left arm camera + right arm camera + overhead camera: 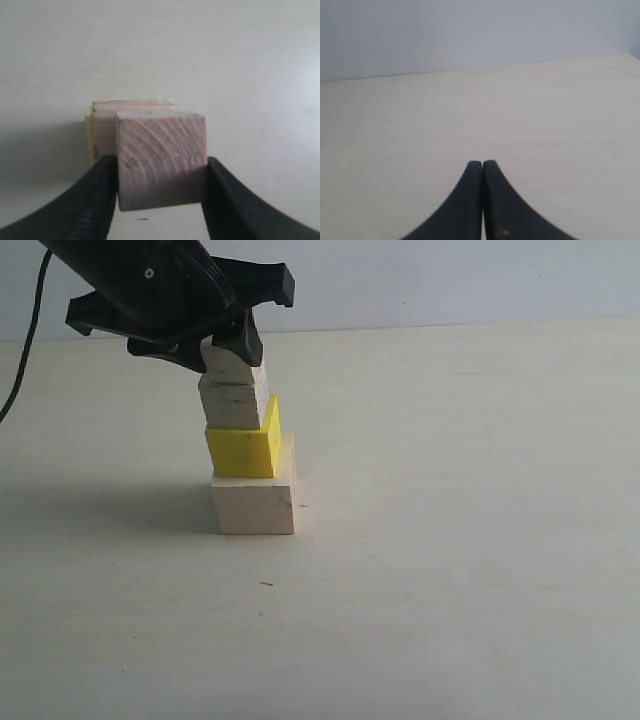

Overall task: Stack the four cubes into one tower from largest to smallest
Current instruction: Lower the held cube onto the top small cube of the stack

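Exterior view: on the pale matte table (pixel 450 560), before a plain grey-white wall (pixel 450 280), the tower stands: large wood cube (pixel 253 505), yellow cube (pixel 243 450), medium-small wood cube (pixel 235 402), smallest wood cube (pixel 232 366) on top.

Left wrist view: the left gripper (pixel 160 172) pinches the smallest wood cube (pixel 161 150).

Right wrist view: the right gripper (pixel 483 170) — fingers pressed together — hangs over the table (pixel 555 125).

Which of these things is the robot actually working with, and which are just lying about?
In the job:
large wood cube, yellow cube, smaller wood cube, smallest wood cube, left gripper clamping it.

Just there:
right gripper, shut on nothing; black cable; table.
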`<state>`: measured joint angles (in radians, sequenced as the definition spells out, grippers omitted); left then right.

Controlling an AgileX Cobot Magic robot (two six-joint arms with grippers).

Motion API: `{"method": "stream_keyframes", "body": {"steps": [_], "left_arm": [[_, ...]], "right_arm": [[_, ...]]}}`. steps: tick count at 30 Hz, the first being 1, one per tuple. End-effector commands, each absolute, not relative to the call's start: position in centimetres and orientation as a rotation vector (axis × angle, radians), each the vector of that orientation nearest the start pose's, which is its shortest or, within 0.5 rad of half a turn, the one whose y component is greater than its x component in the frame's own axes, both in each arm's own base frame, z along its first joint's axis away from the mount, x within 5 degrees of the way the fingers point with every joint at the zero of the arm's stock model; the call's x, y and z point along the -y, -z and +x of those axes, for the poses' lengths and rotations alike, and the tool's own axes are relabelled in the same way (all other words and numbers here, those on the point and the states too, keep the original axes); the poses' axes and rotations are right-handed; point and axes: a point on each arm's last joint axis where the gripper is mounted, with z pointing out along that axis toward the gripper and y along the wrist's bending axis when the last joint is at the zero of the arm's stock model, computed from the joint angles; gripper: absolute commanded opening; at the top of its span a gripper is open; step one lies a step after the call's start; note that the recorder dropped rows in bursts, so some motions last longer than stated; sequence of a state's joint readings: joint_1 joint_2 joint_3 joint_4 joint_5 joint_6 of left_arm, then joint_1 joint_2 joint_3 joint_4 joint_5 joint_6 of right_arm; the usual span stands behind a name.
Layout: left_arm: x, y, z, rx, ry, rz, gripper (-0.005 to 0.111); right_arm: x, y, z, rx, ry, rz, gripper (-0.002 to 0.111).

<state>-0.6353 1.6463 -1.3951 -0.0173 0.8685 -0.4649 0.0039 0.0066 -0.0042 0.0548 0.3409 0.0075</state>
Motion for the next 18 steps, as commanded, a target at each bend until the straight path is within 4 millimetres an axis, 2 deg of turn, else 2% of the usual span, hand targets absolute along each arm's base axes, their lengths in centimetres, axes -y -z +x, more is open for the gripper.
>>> {"method": "stream_keyframes", "body": {"steps": [1, 9, 13, 18], "left_arm": [[21.6, -30.0, 29.0, -2.656, 0.389, 0.220, 0.003], [21.7, -29.7, 29.1, -2.669, 0.382, 0.215, 0.003], [21.8, -30.2, 29.2, -2.658, 0.390, 0.215, 0.003], [21.9, -31.7, 29.4, -2.640, 0.403, 0.211, 0.015]], "right_arm": [[-0.1, -18.3, 5.4, -1.818, -0.049, 0.036, 0.000], [-0.1, -18.3, 5.4, -1.818, -0.049, 0.036, 0.000], [-0.1, -18.3, 5.4, -1.818, -0.046, 0.034, 0.000], [-0.1, -18.3, 5.4, -1.818, -0.046, 0.034, 0.000]]}}
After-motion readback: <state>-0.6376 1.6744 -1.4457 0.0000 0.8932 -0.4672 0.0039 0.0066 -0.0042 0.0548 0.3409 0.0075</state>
